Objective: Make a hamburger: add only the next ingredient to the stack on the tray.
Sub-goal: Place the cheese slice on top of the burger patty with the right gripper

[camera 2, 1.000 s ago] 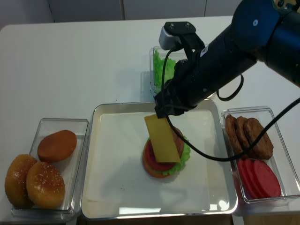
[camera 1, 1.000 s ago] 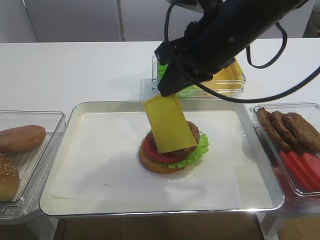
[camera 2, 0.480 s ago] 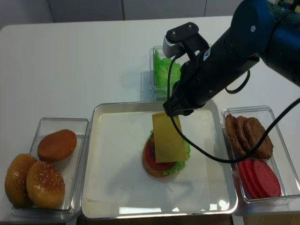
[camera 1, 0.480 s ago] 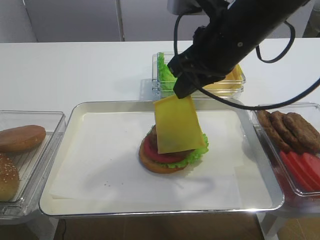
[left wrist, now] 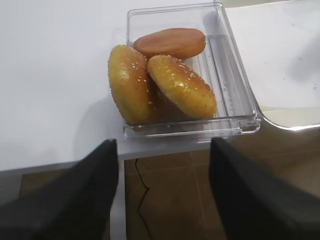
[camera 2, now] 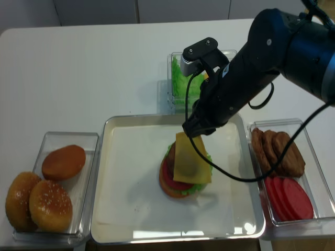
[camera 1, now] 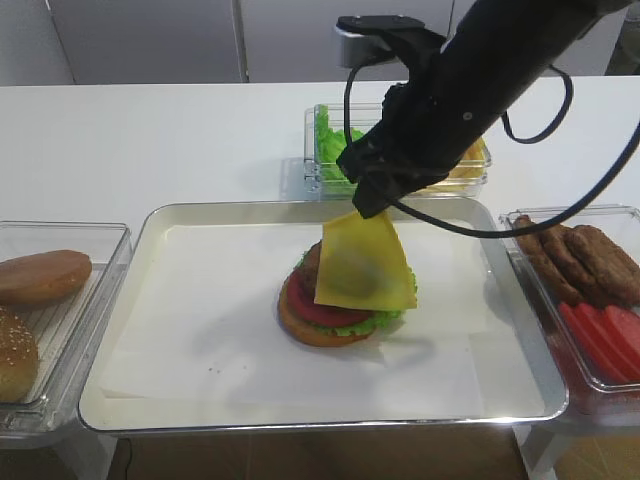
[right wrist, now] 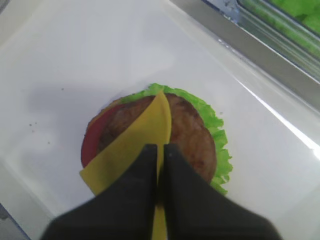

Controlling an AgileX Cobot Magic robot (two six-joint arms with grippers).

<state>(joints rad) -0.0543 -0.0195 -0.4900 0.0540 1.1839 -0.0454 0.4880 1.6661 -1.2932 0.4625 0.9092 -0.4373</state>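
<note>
The hamburger stack [camera 1: 335,305] [camera 2: 180,180] sits mid-tray: tan bun base, red tomato, green lettuce, brown patty [right wrist: 187,132]. My right gripper [camera 1: 368,208] [right wrist: 160,150] is shut on the top edge of a yellow cheese slice [camera 1: 362,265] [camera 2: 190,159] [right wrist: 132,147]. The slice hangs slanted, its lower part draped over the patty. The metal tray [camera 1: 160,225] [camera 2: 110,157] has white paper lining. My left gripper [left wrist: 162,150] hangs open off the table's front edge, below the bun bin, holding nothing.
A clear bin of bun halves [camera 1: 40,280] [left wrist: 170,80] stands left of the tray. Patties [camera 1: 580,260] and tomato slices [camera 1: 605,340] fill the bin on the right. Lettuce [camera 1: 330,135] and cheese bins [camera 1: 465,160] stand behind the tray, under my right arm.
My right gripper moved right and lower with the cheese; the slice went from hanging in front of the stack to draping onto the patty.
</note>
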